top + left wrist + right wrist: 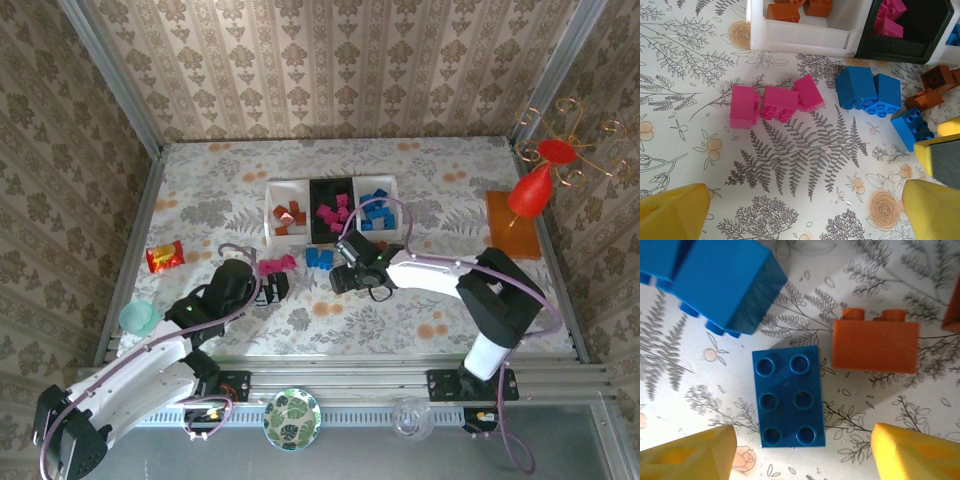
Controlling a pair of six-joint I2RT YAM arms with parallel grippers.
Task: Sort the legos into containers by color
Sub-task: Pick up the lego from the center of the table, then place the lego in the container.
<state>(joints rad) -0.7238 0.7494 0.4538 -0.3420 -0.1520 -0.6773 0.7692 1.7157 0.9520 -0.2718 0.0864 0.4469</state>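
Floral-printed cloth covers the table point(200, 180), where a white rectangular plastic tray point(268, 212) of brown-orange bricks, a black tray point(332, 181) of magenta ones and a second white tray point(378, 181) of blue stand side by side. Left gripper point(805, 210), fingers spread wide, hangs over three loose magenta-pink plastic bricks point(772, 102); right gripper point(802, 450), fingers apart and touching nothing, straddles a blue six-stud plastic brick point(789, 396) just beside an orange two-stud brick point(875, 346). A clean pick likely means descending centred and closing on the blue brick's long sides without nudging its orange neighbour.
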